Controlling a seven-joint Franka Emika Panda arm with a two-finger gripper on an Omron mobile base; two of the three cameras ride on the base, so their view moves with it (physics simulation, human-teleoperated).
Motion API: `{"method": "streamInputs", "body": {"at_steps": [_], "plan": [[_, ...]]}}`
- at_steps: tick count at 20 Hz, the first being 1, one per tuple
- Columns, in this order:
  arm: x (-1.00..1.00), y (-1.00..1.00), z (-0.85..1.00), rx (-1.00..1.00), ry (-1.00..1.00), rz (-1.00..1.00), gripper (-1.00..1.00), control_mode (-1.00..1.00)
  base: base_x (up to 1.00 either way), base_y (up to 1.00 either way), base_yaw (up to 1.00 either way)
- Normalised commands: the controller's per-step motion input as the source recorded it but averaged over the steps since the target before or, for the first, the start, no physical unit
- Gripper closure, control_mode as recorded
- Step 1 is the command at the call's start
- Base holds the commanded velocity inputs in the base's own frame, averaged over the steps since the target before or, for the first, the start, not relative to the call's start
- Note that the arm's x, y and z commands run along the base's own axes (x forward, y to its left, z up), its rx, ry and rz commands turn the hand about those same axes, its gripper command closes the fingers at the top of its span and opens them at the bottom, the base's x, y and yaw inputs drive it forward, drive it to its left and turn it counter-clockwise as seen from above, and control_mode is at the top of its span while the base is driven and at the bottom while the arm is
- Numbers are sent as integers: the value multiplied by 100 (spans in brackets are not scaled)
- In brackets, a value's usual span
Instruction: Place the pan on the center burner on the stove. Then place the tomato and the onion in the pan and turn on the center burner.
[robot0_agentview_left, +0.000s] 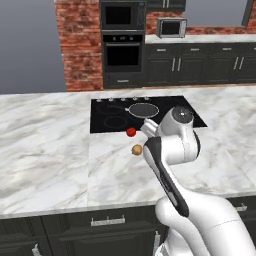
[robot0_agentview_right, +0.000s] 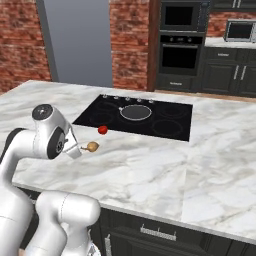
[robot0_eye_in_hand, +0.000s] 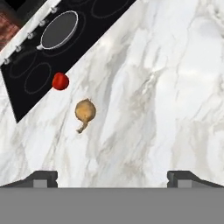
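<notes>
From the left base view, the pan (robot0_agentview_left: 143, 110) sits on the center burner (robot0_agentview_left: 131, 110) of the stove (robot0_agentview_left: 105, 120), its short handle pointing left. The tomato (robot0_agentview_left: 131, 132) rests at the cooktop's near edge, and the onion (robot0_agentview_left: 136, 149) lies on the marble counter (robot0_agentview_left: 45, 145) just in front of it; my arm covers the counter to their right.

From the right base view, the pan (robot0_agentview_right: 135, 112) is on the center burner, the tomato (robot0_agentview_right: 102, 130) at the stove's (robot0_agentview_right: 170, 125) near edge, the onion (robot0_agentview_right: 92, 146) on the marble beside my wrist.

In the hand view, my pincer (robot0_eye_in_hand: 112, 179) is released, fingertips (robot0_eye_in_hand: 41, 178) spread wide and holding nothing. The onion (robot0_eye_in_hand: 85, 111) lies ahead of it, stalk toward me, the tomato (robot0_eye_in_hand: 60, 81) just beyond at the glass edge, the pan (robot0_eye_in_hand: 60, 29) farther off
</notes>
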Motion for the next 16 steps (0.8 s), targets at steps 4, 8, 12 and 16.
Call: {"method": "streamInputs", "body": {"at_steps": [4,8,12,16], "plan": [[-11,9,6,0,-5,35,-100,-100,0,0,0],[-1,16,0,-4,0,26,-100,-100,0,0,0],[22,42,9,-14,28,39,-100,-100,0,0,0],[20,38,21,-27,12,53,-100,-100,0,0,0]]}}
